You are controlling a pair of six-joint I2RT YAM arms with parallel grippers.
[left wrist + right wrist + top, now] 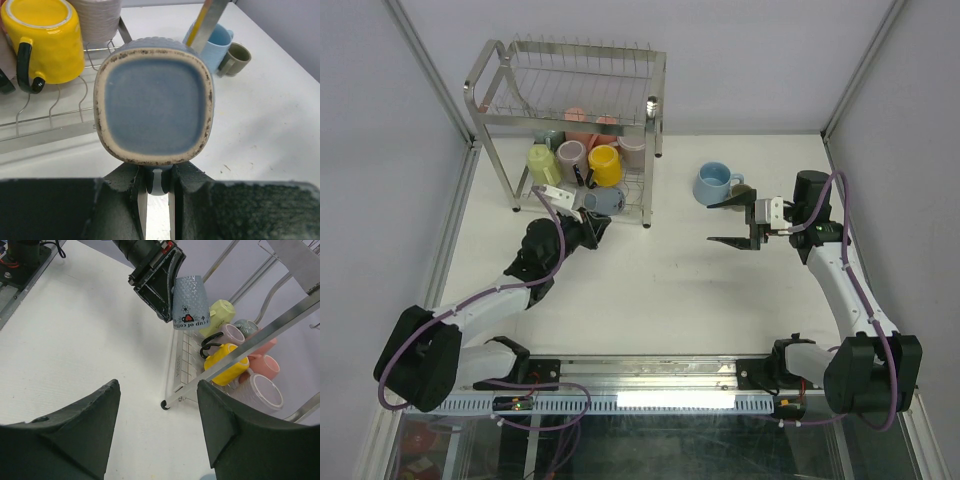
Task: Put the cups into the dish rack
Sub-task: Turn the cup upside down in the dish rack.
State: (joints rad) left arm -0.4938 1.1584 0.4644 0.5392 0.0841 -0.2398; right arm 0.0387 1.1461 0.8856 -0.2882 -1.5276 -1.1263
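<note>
1. A white table (660, 290) fills the middle of the top view; the left wrist view shows faint dark specks on its matte surface.
2. Pale grey wall panels stand on the far side (740, 60), the left (370, 150) and the right (920, 120).
3. Slanting metal posts mark the far left corner (428, 65) and the far right corner (864, 65).
4. A metal rail (650, 368) runs along the near edge, with a bright white strip (675, 398) just nearer.
5. A white slotted cable duct (470, 403) lies left of that strip.
6. Below it is a dark pane (670, 450), with blurred red shapes (420, 465) at its near left.
</note>
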